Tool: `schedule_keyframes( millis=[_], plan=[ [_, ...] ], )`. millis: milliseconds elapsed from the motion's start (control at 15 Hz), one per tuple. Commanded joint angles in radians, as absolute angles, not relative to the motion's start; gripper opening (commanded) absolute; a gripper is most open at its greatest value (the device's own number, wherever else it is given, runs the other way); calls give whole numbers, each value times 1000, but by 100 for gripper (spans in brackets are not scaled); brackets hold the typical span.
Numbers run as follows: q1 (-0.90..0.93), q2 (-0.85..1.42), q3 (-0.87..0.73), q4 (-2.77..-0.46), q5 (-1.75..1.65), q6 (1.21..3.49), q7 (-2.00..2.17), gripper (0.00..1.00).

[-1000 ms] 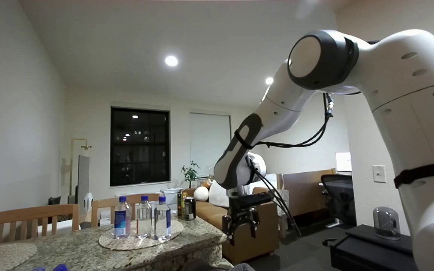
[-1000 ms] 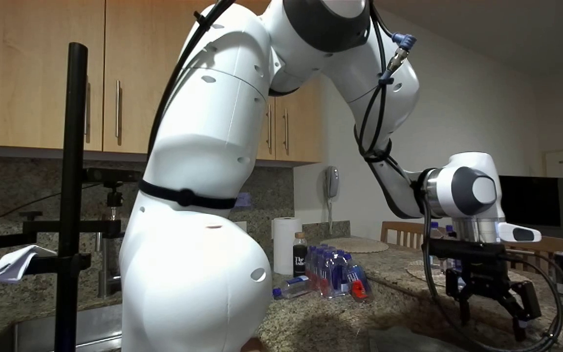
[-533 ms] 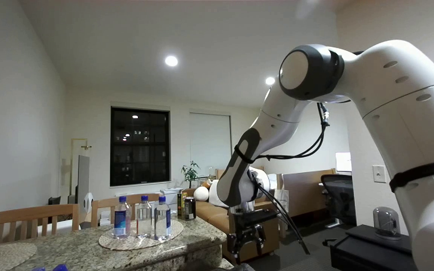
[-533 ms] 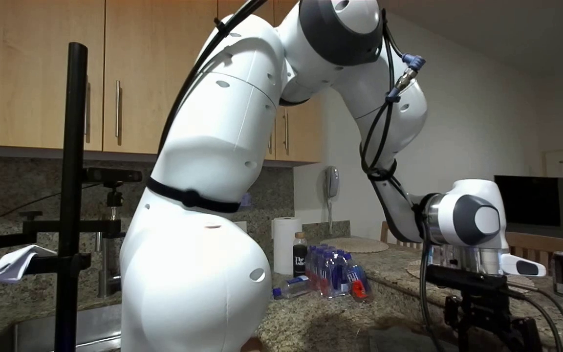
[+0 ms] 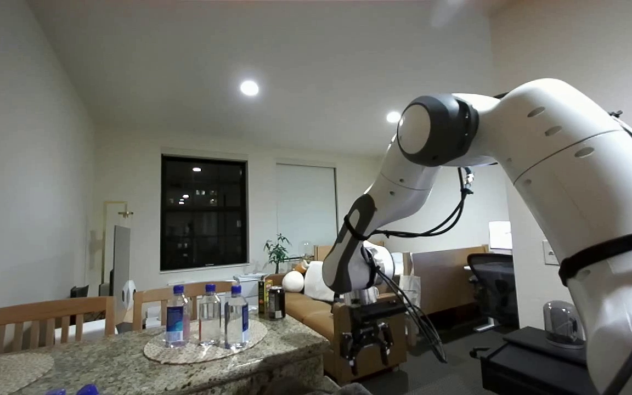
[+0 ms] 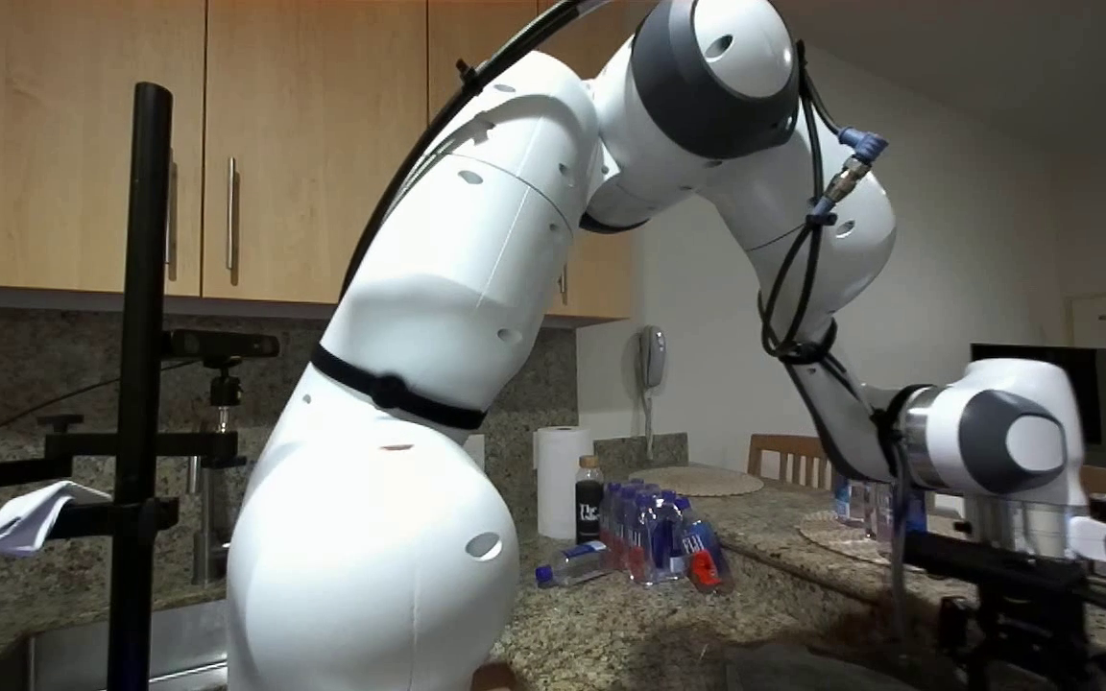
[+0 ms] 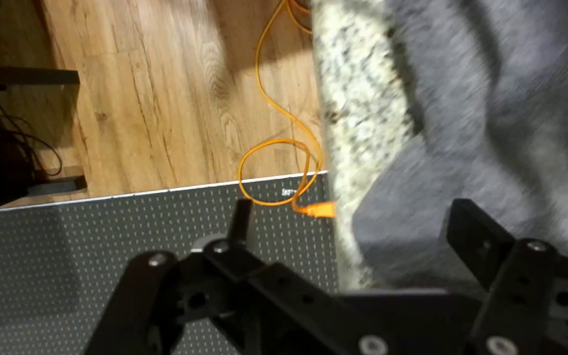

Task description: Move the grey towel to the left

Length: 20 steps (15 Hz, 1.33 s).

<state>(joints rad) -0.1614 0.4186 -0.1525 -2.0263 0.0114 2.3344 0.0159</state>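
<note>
The grey towel (image 7: pixel 407 212) lies in soft folds on the granite counter, filling the right side of the wrist view. Its left edge is close to the counter's edge. In both exterior views only a small part of the towel (image 5: pixel 352 389) (image 6: pixel 803 669) shows at the bottom border. My gripper (image 7: pixel 352 209) is open and empty. In the wrist view its right finger is over the towel and its left finger is over the floor past the counter edge. In an exterior view the gripper (image 5: pixel 370 364) hangs pointing down; in an exterior view its fingertips fall below the frame.
Granite counter edge (image 7: pixel 348 133) runs beside the towel. An orange cable (image 7: pixel 276 140) lies over the floor below. Three bottles (image 5: pixel 209 318) stand on a round mat on the raised counter, near a dark can (image 5: pixel 276 303). Several bottles (image 6: pixel 644 537) cluster by a paper towel roll (image 6: pixel 563 480).
The arm has lowered and reached outward. The gripper moved down and to the right in both exterior views, and stays open.
</note>
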Motion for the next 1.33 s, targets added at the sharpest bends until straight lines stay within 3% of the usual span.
schedule_keyframes(
  millis=[0, 200, 267, 333, 400, 467, 733, 1267],
  plan=[
    [-251, 508, -160, -1814, 38, 2214, -89, 74],
    [-302, 568, -159, -1661, 36, 2110, -130, 53],
    [-312, 585, -159, -1615, 32, 2079, -135, 89],
    [-320, 598, -158, -1550, 28, 2022, -141, 89],
    [-256, 498, -143, -1761, 3, 2135, -87, 93],
    [-300, 561, -161, -1639, 15, 2089, -99, 73],
    [-249, 543, -143, -1703, 12, 2102, -92, 99],
    [-202, 506, -111, -1899, 10, 2117, -87, 100]
  ],
)
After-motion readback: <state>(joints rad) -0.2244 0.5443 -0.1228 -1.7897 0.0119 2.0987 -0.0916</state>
